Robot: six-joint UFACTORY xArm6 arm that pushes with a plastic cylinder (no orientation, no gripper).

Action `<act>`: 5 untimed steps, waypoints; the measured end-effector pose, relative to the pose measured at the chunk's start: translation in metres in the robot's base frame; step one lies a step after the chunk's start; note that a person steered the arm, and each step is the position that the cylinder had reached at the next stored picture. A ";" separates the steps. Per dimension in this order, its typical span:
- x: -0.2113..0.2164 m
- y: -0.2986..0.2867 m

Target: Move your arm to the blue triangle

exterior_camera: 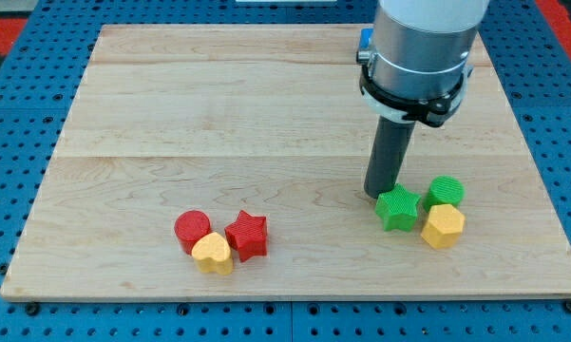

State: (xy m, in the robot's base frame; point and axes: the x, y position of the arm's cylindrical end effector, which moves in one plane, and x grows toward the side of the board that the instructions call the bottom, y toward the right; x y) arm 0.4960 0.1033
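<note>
Only a sliver of the blue block (pixel 366 43) shows, on the wooden board (pixel 218 114) near its top edge, mostly hidden by the arm; its shape cannot be told. My tip (pixel 380 195), a bare rod with nothing to open or close, is well below it, beside the green star (pixel 397 207). Also below are the green cylinder (pixel 447 192) and yellow block (pixel 443 226). Far below-left are the red cylinder (pixel 193 228), yellow heart (pixel 213 254) and red star (pixel 247 235).

I am logging two clusters on the board (pixel 171 114): star (pixel 247 235), cylinder (pixel 192 228), heart (pixel 213 254) lying lower left; star (pixel 397 208), cylinder (pixel 446 192), hexagon (pixel 443 226) lying right.
</note>
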 end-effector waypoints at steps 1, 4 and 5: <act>-0.040 -0.012; -0.266 0.168; -0.295 0.140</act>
State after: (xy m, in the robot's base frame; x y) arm 0.2013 0.2435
